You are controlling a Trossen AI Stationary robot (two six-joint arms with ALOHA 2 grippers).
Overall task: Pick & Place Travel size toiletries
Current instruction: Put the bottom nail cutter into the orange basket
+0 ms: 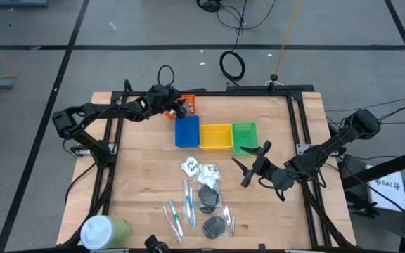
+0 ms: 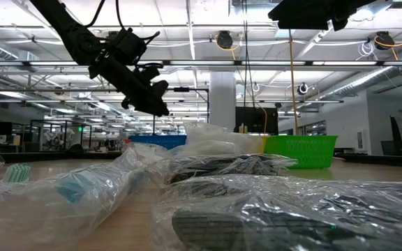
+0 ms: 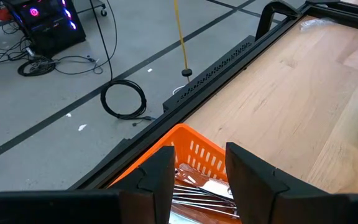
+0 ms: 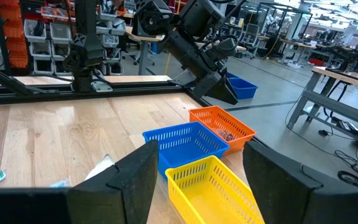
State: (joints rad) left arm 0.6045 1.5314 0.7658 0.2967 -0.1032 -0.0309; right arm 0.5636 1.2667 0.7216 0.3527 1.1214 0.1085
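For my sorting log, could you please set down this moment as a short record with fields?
left gripper: above the orange tray, fingers apart, nothing visibly held
orange tray contents: silvery sticks in a clear packet
right gripper: open, empty, over the table right of the pile
other trays: blue tray, yellow tray, green tray in a row
still on table: toothbrushes, white packets, dark discs
table corner: green cylinder
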